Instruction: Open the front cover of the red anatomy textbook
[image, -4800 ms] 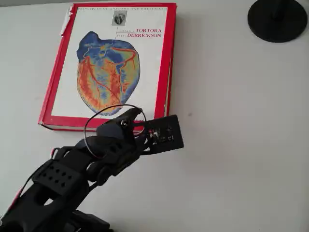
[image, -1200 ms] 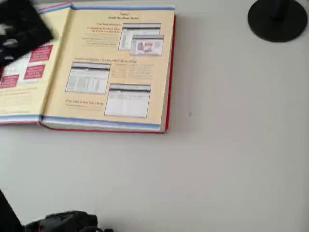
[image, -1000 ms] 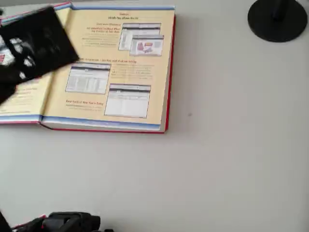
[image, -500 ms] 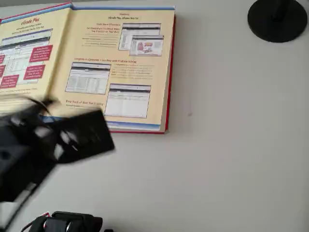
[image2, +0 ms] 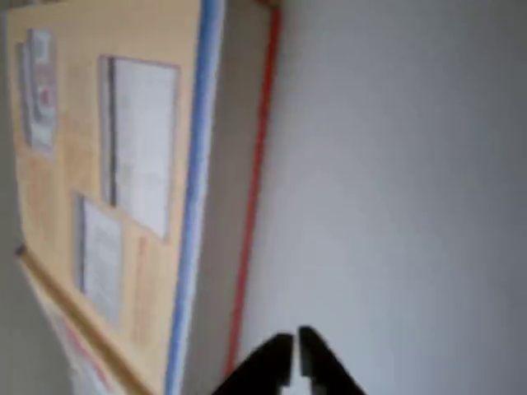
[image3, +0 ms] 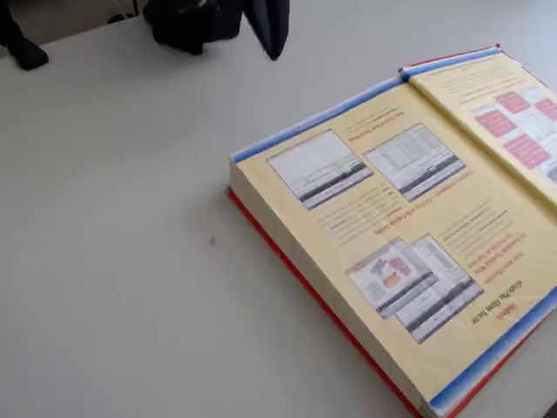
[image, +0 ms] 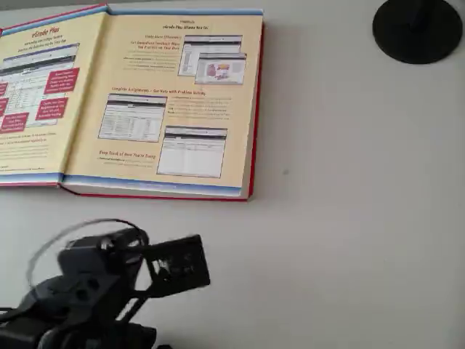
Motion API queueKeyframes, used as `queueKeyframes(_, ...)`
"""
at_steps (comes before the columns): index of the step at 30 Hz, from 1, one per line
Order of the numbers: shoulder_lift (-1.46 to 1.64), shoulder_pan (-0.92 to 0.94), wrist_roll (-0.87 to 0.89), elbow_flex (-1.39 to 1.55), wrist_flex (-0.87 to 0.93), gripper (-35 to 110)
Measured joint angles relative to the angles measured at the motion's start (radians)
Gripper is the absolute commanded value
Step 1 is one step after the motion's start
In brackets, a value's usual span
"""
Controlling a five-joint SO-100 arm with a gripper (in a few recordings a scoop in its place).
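Cover (image: 33,94) flat open, upper left, overhead view; anatomy textbook (image: 174,102) shows yellow endpapers (task looks done). Gripper (image2: 290,355) closed, empty.

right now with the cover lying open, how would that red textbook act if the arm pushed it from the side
The red anatomy textbook would probably resist: its thick page block suggests weight. Lying flat on the table, it should slide rather than tip. The opened front cover looks stiff, so it likely drags along flat.
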Motion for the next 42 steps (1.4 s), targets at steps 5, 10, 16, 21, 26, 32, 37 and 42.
queueKeyframes(5, 0.023, 0.002, -0.003, 0.094, -0.017, 0)
queueKeyframes(10, 0.025, -0.002, -0.002, 0.110, -0.025, 0)
queueKeyframes(16, 0.025, -0.002, -0.002, 0.133, -0.034, 0)
queueKeyframes(21, 0.025, -0.002, -0.002, 0.133, -0.034, 0)
queueKeyframes(26, 0.025, -0.002, -0.002, 0.133, -0.034, 1)
queueKeyframes(32, 0.025, -0.002, -0.002, 0.133, -0.034, 0)
queueKeyframes(37, 0.025, -0.002, -0.002, 0.133, -0.034, 0)
queueKeyframes(42, 0.025, -0.002, -0.002, 0.133, -0.034, 0)
